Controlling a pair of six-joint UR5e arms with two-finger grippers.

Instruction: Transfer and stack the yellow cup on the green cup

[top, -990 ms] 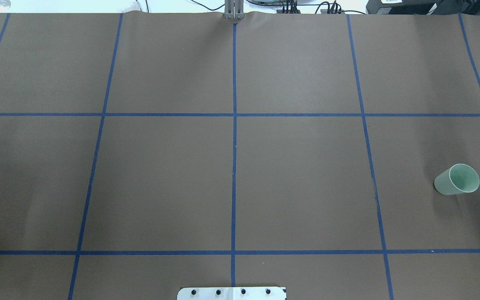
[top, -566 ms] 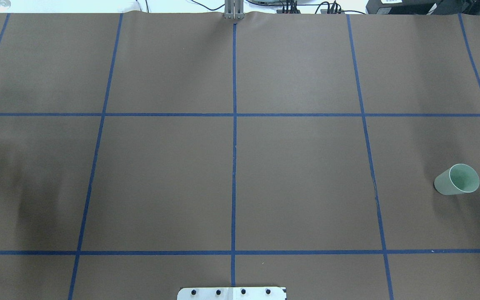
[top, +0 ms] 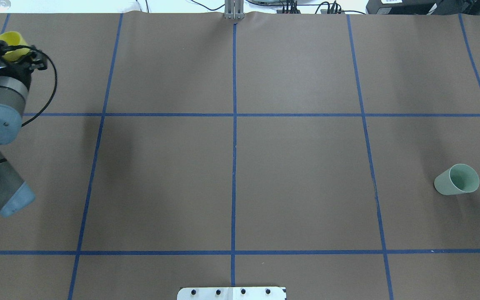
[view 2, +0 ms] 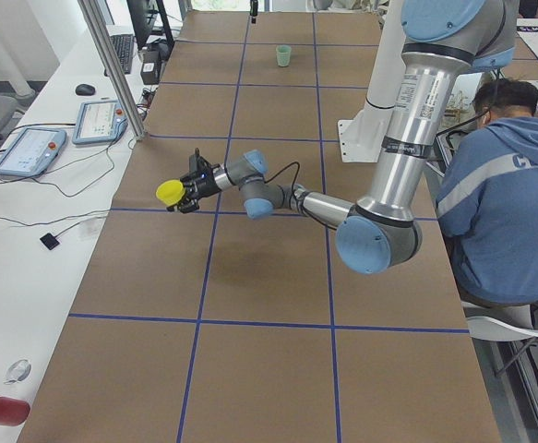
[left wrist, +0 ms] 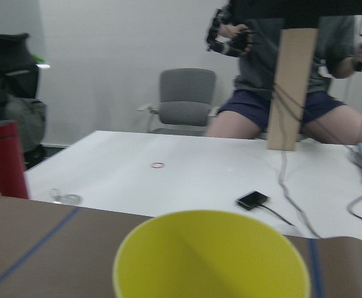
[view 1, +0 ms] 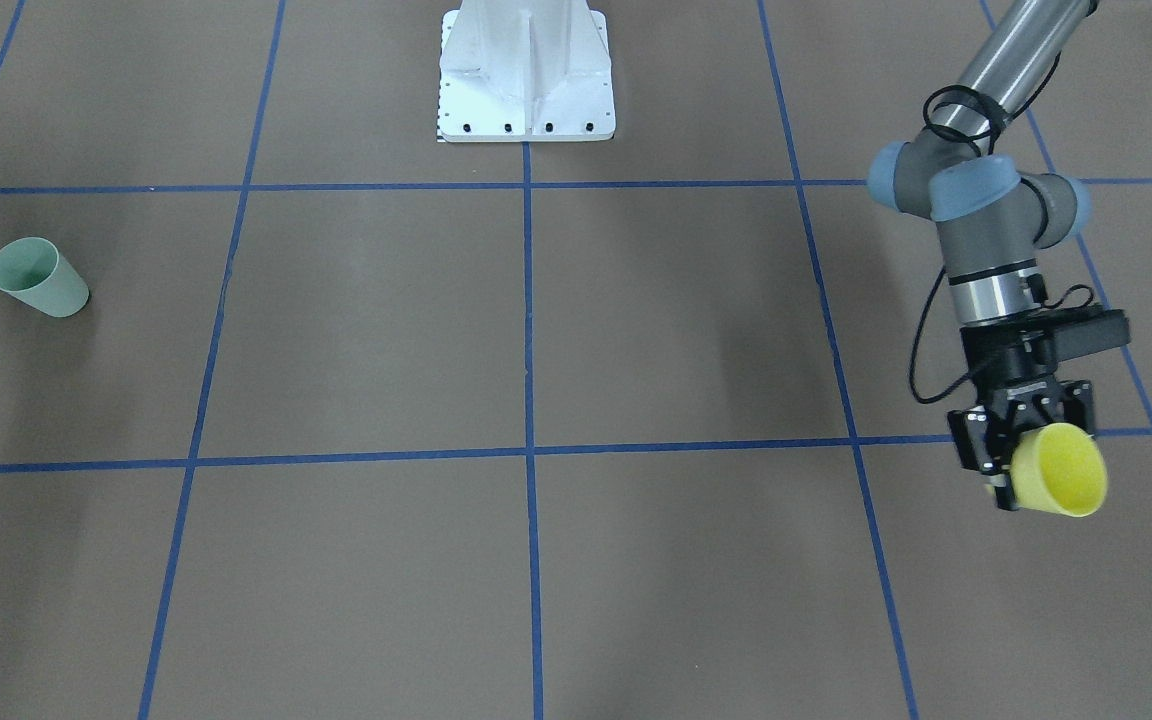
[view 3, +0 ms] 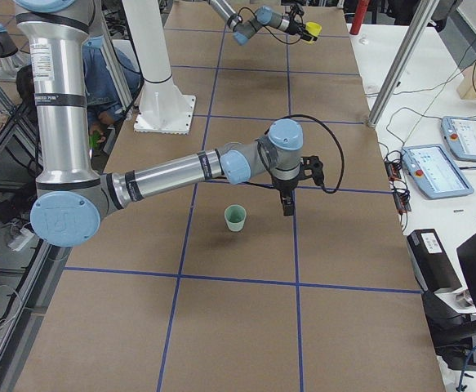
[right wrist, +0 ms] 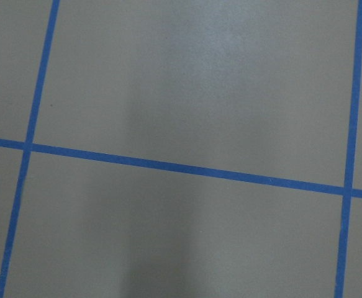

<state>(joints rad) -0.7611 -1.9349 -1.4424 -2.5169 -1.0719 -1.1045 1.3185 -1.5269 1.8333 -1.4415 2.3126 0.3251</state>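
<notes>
My left gripper [view 1: 1021, 460] is shut on the yellow cup [view 1: 1061, 472] and holds it above the table, on its side with the mouth pointing away from the robot. They show at the overhead view's far left, gripper [top: 10, 50] and cup [top: 13, 38], and the cup fills the bottom of the left wrist view [left wrist: 212, 254]. The green cup [top: 456, 180] stands upright on the table far to the robot's right [view 1: 36, 278]. My right gripper [view 3: 286, 200] hangs above the table beside the green cup [view 3: 235, 217]; it is open.
The robot's white base plate [view 1: 526, 70] sits at the table's middle near edge. A metal post [view 2: 112, 65] stands at the far edge. A side table with tablets [view 2: 29, 148] and a red bottle [left wrist: 7, 158] lies beyond. An operator [view 2: 499, 185] sits behind the robot.
My left arm has come into the overhead view from the left with the yellow cup held. A black part of the right arm now shows at the right edge. The green cup has not moved.
</notes>
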